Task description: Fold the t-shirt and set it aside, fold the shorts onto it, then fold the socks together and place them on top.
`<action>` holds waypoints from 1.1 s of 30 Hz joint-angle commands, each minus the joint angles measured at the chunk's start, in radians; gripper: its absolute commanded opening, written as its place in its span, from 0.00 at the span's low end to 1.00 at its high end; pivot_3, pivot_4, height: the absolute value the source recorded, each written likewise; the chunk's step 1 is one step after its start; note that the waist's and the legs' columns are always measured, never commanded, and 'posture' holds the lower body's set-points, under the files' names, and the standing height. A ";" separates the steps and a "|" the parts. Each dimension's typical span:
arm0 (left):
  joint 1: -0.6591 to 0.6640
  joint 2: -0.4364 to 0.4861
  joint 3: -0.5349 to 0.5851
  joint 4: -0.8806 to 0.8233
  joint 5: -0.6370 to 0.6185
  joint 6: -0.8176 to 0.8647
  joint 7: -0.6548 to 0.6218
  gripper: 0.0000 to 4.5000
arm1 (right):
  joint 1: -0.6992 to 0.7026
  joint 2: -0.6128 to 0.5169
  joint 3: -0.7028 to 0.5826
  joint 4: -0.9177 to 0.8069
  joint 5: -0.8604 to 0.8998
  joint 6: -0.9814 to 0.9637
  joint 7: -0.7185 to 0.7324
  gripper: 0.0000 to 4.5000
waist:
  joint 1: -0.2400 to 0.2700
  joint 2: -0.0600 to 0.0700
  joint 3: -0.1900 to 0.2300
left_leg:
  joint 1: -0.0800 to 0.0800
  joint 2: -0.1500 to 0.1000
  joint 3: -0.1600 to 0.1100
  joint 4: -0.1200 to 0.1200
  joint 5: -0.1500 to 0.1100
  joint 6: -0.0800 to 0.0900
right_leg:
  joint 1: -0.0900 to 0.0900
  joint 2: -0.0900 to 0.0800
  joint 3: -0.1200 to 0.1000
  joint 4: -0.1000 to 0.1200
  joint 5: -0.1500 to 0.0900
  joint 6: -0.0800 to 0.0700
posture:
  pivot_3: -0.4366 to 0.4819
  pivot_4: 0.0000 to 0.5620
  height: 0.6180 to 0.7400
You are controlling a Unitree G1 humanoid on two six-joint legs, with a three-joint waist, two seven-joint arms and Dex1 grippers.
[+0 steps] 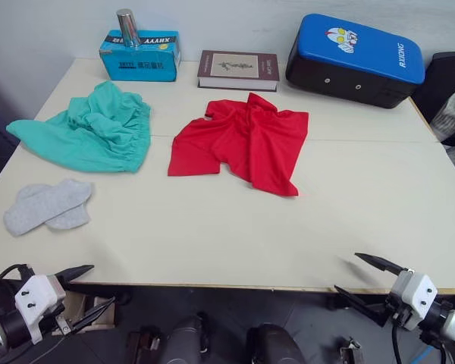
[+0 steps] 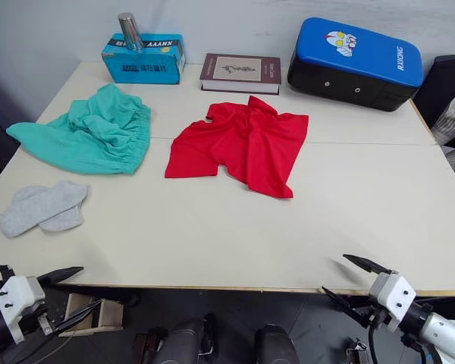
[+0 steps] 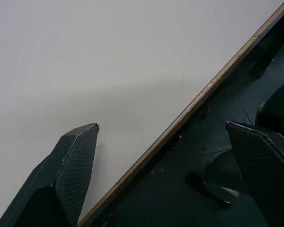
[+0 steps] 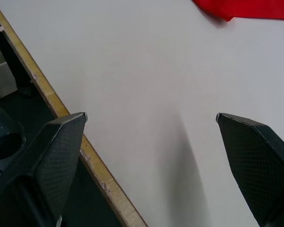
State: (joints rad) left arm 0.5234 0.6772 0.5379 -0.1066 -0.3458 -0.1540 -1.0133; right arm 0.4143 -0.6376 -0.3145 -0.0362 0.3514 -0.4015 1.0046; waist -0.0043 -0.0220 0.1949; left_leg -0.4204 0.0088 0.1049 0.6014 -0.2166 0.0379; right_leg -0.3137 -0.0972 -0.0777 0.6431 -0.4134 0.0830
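The red t-shirt [image 1: 243, 142] lies crumpled in the middle of the cream table [image 1: 212, 235], and its hem also shows in the right wrist view [image 4: 246, 8]. To its left the teal shorts [image 1: 95, 129] are spread out in a heap. The grey socks [image 1: 47, 205] lie overlapping near the table's front left. My left gripper [image 1: 91, 292] hangs open at the front left edge with nothing in it. Down at the front right edge my right gripper [image 1: 358, 277] is open and empty too. Both are well short of the clothes.
Along the back edge stand a blue tissue box [image 1: 140, 57] with a metal cylinder [image 1: 127, 28] on it, a dark book [image 1: 238, 69] and a blue and black padded case [image 1: 356, 59]. Bare table stretches in front of and to the right of the t-shirt.
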 commanded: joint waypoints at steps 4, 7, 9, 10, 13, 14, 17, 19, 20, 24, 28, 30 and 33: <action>-0.018 0.011 -0.009 -0.117 -0.085 0.101 0.017 1.00 | -0.040 -0.011 0.002 -0.017 0.018 0.014 0.001 1.00 | 0.000 0.000 0.000 | 0.000 0.000 0.000 0.000 0.000 0.000 | 0.000 0.000 0.000 0.000 0.000 0.000 | 0.48 0.27 1.00; -0.062 0.027 -0.018 -0.184 -0.143 0.218 0.042 1.00 | -0.079 -0.001 -0.005 -0.038 0.037 0.061 -0.033 1.00 | 0.001 0.000 0.000 | 0.000 0.000 0.000 0.001 0.000 0.000 | 0.001 0.000 0.000 0.001 0.000 0.000 | 0.48 0.27 1.00; -0.173 0.088 -0.043 -0.209 -0.187 0.396 0.106 1.00 | -0.156 -0.009 -0.006 -0.058 0.004 0.111 -0.097 1.00 | 0.003 0.000 0.000 | 0.001 0.000 -0.001 0.001 0.000 0.000 | 0.002 0.000 0.000 0.001 0.000 0.000 | 0.48 0.27 1.00; -0.260 0.108 -0.078 -0.200 -0.167 0.435 0.141 1.00 | -0.203 -0.021 0.006 -0.060 -0.036 0.137 -0.129 1.00 | 0.002 0.001 0.000 | 0.001 0.000 -0.001 0.003 0.001 0.000 | 0.002 0.000 -0.001 0.003 0.000 0.000 | 0.48 0.27 1.00; -0.489 0.146 -0.206 -0.133 -0.048 0.448 0.198 1.00 | -0.333 -0.065 0.075 -0.050 -0.163 0.209 -0.180 1.00 | 0.002 0.002 0.000 | 0.002 0.000 -0.001 0.004 0.002 -0.001 | 0.003 0.000 -0.001 0.004 0.000 0.000 | 0.48 0.27 1.00; -0.567 0.152 -0.254 -0.091 -0.001 0.456 0.221 1.00 | -0.388 -0.076 0.106 -0.041 -0.201 0.240 -0.194 1.00 | 0.002 0.002 0.000 | 0.002 0.000 -0.001 0.004 0.002 -0.002 | 0.003 0.000 -0.001 0.004 0.000 0.000 | 0.48 0.27 1.00; -0.770 0.131 -0.383 0.054 0.127 0.429 0.272 1.00 | -0.536 -0.092 0.195 0.009 -0.298 0.298 -0.219 1.00 | -0.002 0.002 -0.001 | 0.002 -0.001 0.000 0.004 0.007 -0.004 | 0.000 0.000 0.000 0.008 0.000 0.000 | 0.48 0.27 1.00; -0.911 0.107 -0.492 0.197 0.245 0.374 0.305 1.00 | -0.634 -0.087 0.260 0.058 -0.352 0.320 -0.220 1.00 | -0.002 0.002 -0.001 | 0.002 -0.001 0.001 0.005 0.007 -0.005 | -0.004 0.000 0.000 0.016 0.001 0.002 | 0.48 0.27 1.00; -0.978 0.089 -0.538 0.271 0.295 0.340 0.316 1.00 | -0.676 -0.086 0.291 0.086 -0.378 0.327 -0.216 1.00 | 0.000 0.002 -0.001 | 0.000 0.000 0.001 0.006 0.007 -0.005 | -0.008 0.001 0.000 0.019 0.001 0.002 | 0.48 0.27 1.00; -1.167 0.019 -0.643 0.517 0.415 0.237 0.359 1.00 | -0.805 -0.081 0.375 0.194 -0.443 0.333 -0.205 1.00 | 0.000 0.002 0.000 | -0.003 0.001 0.001 0.008 0.009 -0.007 | -0.011 0.003 -0.001 0.021 0.001 0.002 | 0.48 0.27 1.00; -1.312 -0.039 -0.687 0.754 0.472 0.163 0.379 1.00 | -0.921 -0.068 0.436 0.297 -0.493 0.338 -0.213 1.00 | -0.003 0.001 0.000 | -0.004 0.002 0.001 0.011 0.009 -0.006 | -0.010 0.003 -0.001 0.021 0.001 0.002 | 0.48 0.27 1.00; -1.379 -0.065 -0.708 0.895 0.501 0.119 0.382 1.00 | -0.964 -0.058 0.453 0.339 -0.510 0.340 -0.218 1.00 | -0.003 0.001 0.000 | -0.003 0.002 0.001 0.013 0.010 -0.005 | -0.009 0.002 -0.001 0.022 0.001 0.002 | 0.48 0.27 1.00; -1.462 -0.101 -0.723 1.081 0.527 0.069 0.396 1.00 | -0.997 -0.044 0.475 0.371 -0.519 0.328 -0.207 1.00 | -0.002 0.000 0.000 | -0.002 0.001 0.001 0.013 0.011 -0.005 | -0.008 0.002 -0.001 0.024 0.001 0.002 | 0.48 0.27 1.00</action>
State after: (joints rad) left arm -0.9251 0.5853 -0.1716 0.8763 0.1438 -0.0654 -0.6415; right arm -0.5737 -0.6907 0.1528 0.3229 -0.1593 -0.0659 0.7956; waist -0.0061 -0.0220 0.1945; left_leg -0.4223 0.0102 0.1063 0.6148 -0.2054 0.0330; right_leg -0.3221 -0.0955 -0.0791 0.6671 -0.4123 0.0851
